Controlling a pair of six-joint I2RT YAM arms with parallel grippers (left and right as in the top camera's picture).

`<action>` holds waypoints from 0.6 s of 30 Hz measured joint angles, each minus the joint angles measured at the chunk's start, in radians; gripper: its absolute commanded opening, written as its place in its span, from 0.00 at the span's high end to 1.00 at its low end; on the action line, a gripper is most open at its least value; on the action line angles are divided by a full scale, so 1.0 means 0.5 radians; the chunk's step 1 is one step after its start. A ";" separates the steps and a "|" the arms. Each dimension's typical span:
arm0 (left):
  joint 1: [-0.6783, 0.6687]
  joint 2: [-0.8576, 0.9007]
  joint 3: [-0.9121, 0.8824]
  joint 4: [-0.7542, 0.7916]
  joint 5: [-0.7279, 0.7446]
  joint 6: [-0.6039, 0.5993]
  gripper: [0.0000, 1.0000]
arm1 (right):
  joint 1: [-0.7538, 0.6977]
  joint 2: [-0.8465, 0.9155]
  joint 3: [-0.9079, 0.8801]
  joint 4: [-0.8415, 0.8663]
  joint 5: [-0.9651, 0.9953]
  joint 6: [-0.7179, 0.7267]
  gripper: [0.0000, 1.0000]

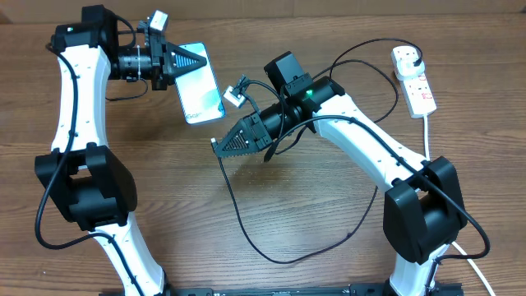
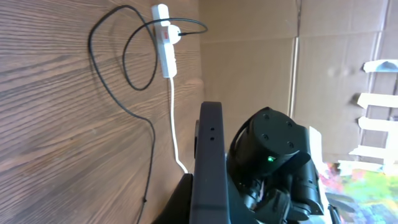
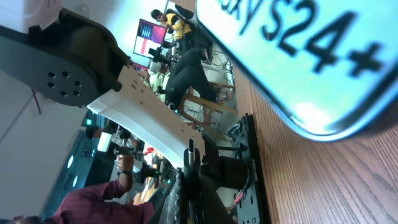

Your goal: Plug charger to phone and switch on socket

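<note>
The phone (image 1: 201, 86), light blue screen in a dark frame, is held tilted above the upper left of the table. My left gripper (image 1: 187, 59) is shut on its upper left edge. The left wrist view shows the phone edge-on (image 2: 208, 143) between the jaws (image 2: 200, 208). The charger's black cable (image 1: 246, 230) loops over the table. Its white plug head (image 1: 405, 57) sits in the socket (image 1: 417, 86) at the far right. My right gripper (image 1: 223, 148) is shut on the cable's connector end (image 3: 191, 148), just below and right of the phone (image 3: 311, 56).
The socket's thick white cord (image 1: 428, 131) runs down the right side past the right arm's base. The socket also shows in the left wrist view (image 2: 165, 40) with the cable loops beside it. A cardboard wall (image 2: 249, 56) stands behind the table.
</note>
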 measured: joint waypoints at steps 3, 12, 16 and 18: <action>0.000 0.000 0.000 0.001 0.025 0.000 0.96 | 0.000 0.000 0.000 0.004 0.001 0.023 0.96; 0.000 0.000 0.000 -0.001 0.052 0.000 0.96 | -0.040 0.000 0.000 0.201 -0.001 0.163 0.96; -0.007 0.000 0.000 0.000 0.052 0.000 0.96 | -0.053 0.000 0.000 0.387 -0.007 0.311 0.96; -0.018 0.000 0.000 0.001 0.052 0.000 0.96 | -0.053 0.000 0.000 0.426 -0.010 0.369 0.96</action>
